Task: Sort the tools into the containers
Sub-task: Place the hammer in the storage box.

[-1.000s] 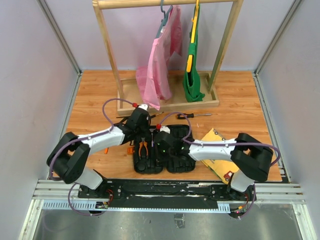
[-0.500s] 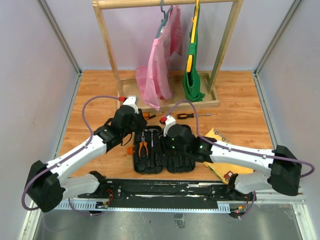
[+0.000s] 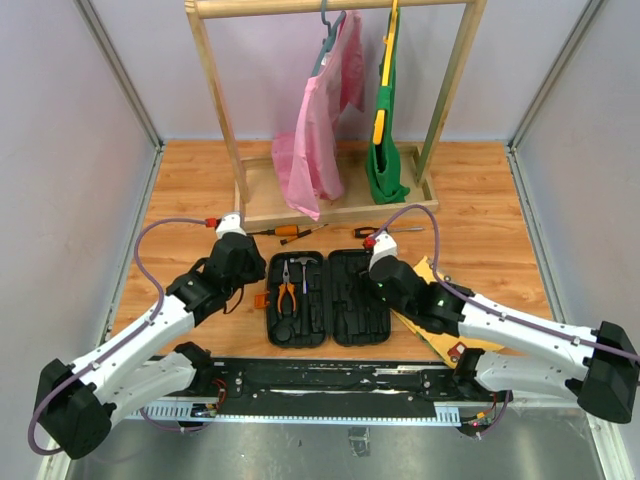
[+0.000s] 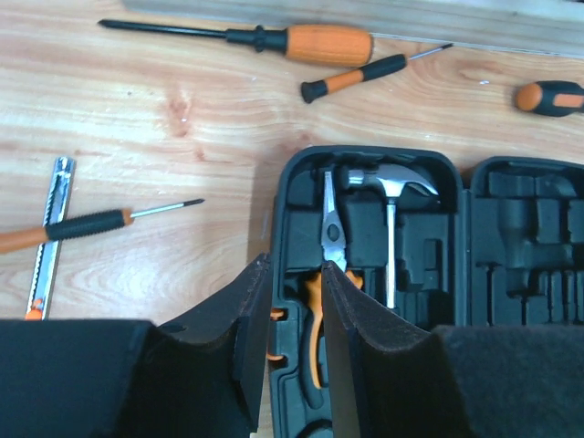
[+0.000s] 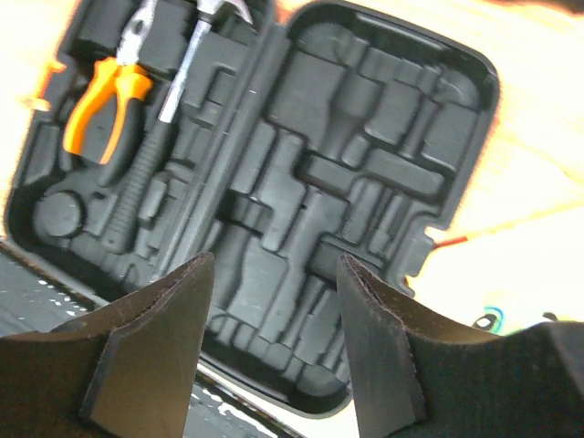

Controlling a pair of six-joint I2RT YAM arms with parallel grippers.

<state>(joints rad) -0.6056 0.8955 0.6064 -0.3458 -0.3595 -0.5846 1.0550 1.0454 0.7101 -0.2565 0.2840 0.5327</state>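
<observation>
Pliers [image 4: 331,237] with orange handles and the hammer [image 4: 391,237] lie in the left half of the black tool case [image 3: 358,300]; the screwdrivers [image 4: 315,43] are not yet sorted. I judge the next move is to fetch one. The small screwdriver [image 4: 91,224] lies on the desk [image 4: 182,137] left of the case, near my left hand [image 4: 290,356], which is narrow and empty. My right hand [image 5: 269,347] hangs wide and empty over the case's right half.

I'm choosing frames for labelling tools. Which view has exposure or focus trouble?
Right wrist view: the table around the case is blown out almost white, though the case's slots read clearly. Left wrist view: evenly lit, hammer and pliers sharp. Top view: even light.
</observation>
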